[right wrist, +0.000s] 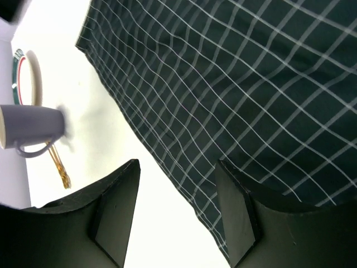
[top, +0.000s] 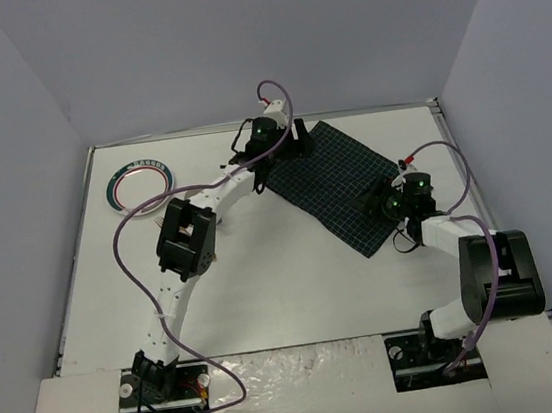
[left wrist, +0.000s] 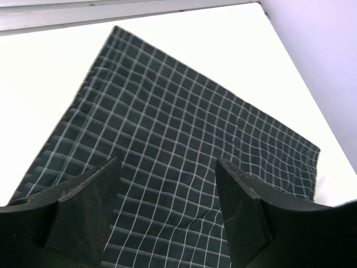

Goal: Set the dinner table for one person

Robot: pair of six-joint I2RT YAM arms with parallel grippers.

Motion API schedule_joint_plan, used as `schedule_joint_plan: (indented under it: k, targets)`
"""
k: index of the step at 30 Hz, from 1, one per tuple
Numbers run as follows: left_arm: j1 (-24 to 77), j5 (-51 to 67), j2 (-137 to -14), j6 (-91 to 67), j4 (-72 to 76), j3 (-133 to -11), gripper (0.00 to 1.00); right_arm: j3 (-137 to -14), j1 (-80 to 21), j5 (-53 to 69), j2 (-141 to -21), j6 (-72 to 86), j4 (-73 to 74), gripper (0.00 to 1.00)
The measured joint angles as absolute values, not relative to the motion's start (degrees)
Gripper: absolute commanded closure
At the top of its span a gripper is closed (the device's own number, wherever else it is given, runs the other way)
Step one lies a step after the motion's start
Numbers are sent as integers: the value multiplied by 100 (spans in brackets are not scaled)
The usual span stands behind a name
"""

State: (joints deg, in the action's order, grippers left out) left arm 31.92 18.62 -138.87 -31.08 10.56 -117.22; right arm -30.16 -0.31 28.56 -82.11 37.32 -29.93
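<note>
My left gripper (left wrist: 167,167) and right gripper (right wrist: 177,164) hang with jaws apart, empty, over the checked cloth (top: 339,184) at 1 o'clock on the dinner table (top: 267,298). I judge it is laid flat; next I must fetch the plate (top: 139,183) at 10 o'clock.

The left arm (top: 172,300) and right arm (top: 445,231) are showing white links, black joints and black wedge-shaped jaws; purple cables (top: 115,251) are looping along them.
</note>
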Motion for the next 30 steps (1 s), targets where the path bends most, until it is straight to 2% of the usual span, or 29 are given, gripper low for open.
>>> schedule_joint_plan:
  k: [15,30]
  targets:
    - [3225,2242,-15472,-3389,1000,-13034,37,-2481,-320,2624,-8239,3911,-3317,48]
    - [3225,1950,-15598,-3603,908,-13273,37,-2404,-320,2467,-8241,3911,-3100,48]
